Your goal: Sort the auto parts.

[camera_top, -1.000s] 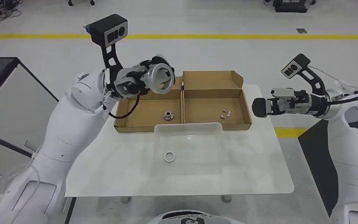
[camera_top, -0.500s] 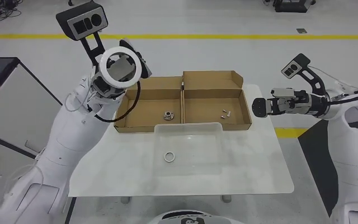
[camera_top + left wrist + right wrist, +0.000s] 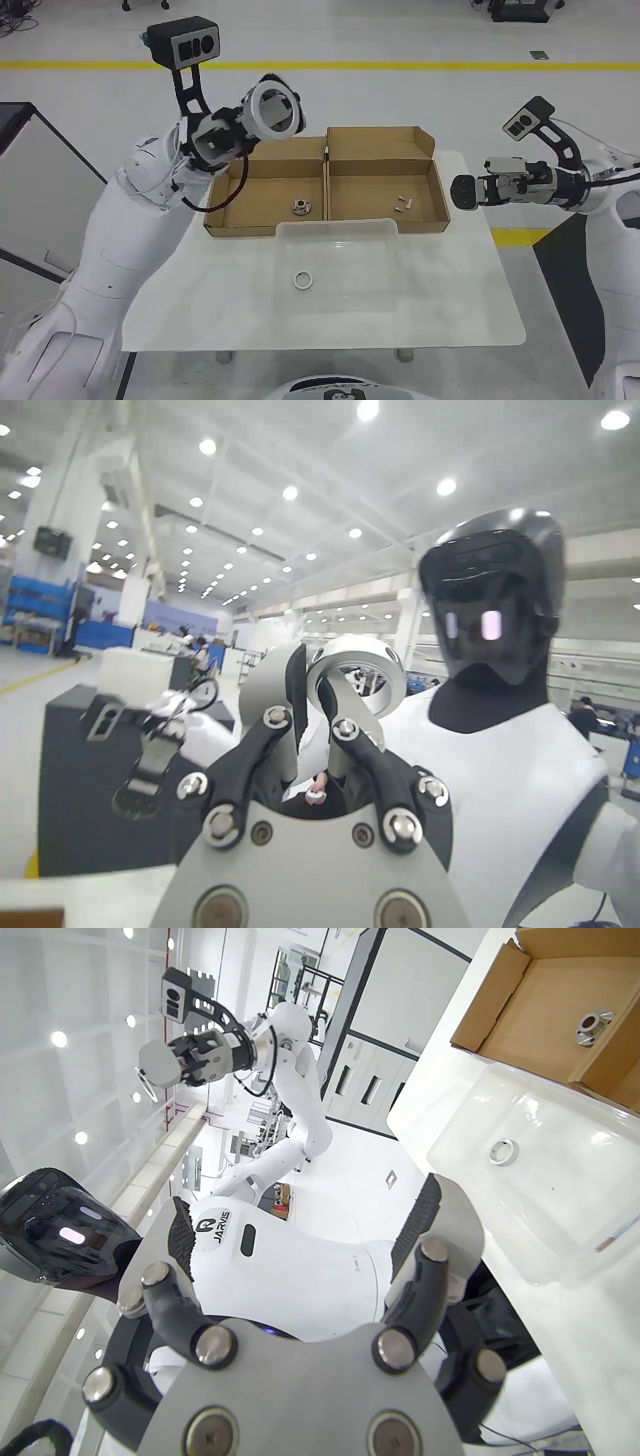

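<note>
My left gripper (image 3: 250, 122) is raised above the table's far left corner, shut on the rim of a large metal ring (image 3: 293, 108); the left wrist view shows the ring (image 3: 365, 655) clamped between the fingers. A flanged metal part (image 3: 302, 207) lies in the left cardboard box (image 3: 240, 200). Small screws (image 3: 402, 202) lie in the right cardboard box (image 3: 440, 205). A small metal ring (image 3: 303, 280) rests in the clear tray (image 3: 335, 228). My right gripper (image 3: 462, 190) hangs open and empty just off the table's right edge, level with the boxes.
The two open cardboard boxes stand side by side at the back of the white table (image 3: 450, 310), with the clear tray directly in front of them. A dark cabinet (image 3: 30, 170) stands to the left of the table.
The left arm swung the large ring up and to the left, then back right toward the boxes' far left corner. The right arm has not moved.
</note>
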